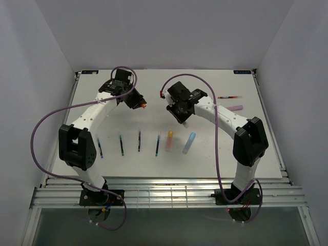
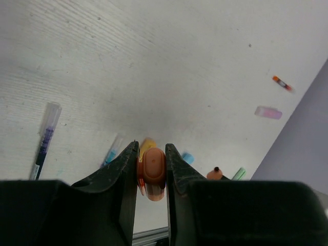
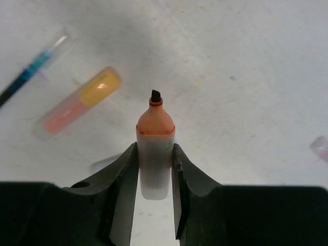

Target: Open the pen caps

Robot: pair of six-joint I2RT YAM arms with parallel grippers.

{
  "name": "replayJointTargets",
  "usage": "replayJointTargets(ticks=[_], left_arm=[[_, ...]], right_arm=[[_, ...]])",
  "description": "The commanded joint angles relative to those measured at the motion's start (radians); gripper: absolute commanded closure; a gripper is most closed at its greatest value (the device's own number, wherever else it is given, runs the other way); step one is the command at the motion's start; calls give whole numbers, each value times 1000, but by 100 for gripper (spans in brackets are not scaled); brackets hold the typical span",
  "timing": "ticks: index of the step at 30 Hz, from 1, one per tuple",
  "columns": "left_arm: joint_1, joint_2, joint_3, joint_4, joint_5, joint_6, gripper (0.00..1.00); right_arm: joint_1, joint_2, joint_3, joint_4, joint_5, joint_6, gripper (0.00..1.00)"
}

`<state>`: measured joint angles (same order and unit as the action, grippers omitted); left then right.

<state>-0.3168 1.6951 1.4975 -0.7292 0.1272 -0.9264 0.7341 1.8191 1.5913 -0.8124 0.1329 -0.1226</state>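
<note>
The left gripper [image 2: 152, 154] pinches an orange cap [image 2: 152, 171] between its fingers; beyond, a blue pen [image 2: 45, 141] lies on the white table [image 2: 154, 61].

White table [image 1: 215, 154], 4 thin pens [image 1: 121, 145] and 2 highlighters [image 1: 189, 143] in a row

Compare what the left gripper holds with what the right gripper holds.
The left gripper clamps a short, rounded orange cap; the right gripper clamps a longer highlighter barrel, pale with an orange nose. The cap's end is closed; the barrel shows a bare dark tip. Both sit clamped between jaws.
</note>
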Motion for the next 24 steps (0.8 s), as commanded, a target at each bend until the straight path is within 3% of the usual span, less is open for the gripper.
replayJointTargets(ticks=[1,5,9,13,24], left_arm=[[10,66,38,-26,-109,-132,100],[18,136,41,-13,-169,-210,100],[48,228,72,-25,-141,-282,100],[67,317,156,-71,-147,-341,100],[91,482,329,-164,-129,-471,100]], right_arm=[[-35,20,32,136,131,-268,92],[-61,103,93,246,131,-411,92],[-70,193,134,301,85,-575,92],[-76,181,64,410,-13,-754,92],[-122,219,31,427,-286,-885,92]])
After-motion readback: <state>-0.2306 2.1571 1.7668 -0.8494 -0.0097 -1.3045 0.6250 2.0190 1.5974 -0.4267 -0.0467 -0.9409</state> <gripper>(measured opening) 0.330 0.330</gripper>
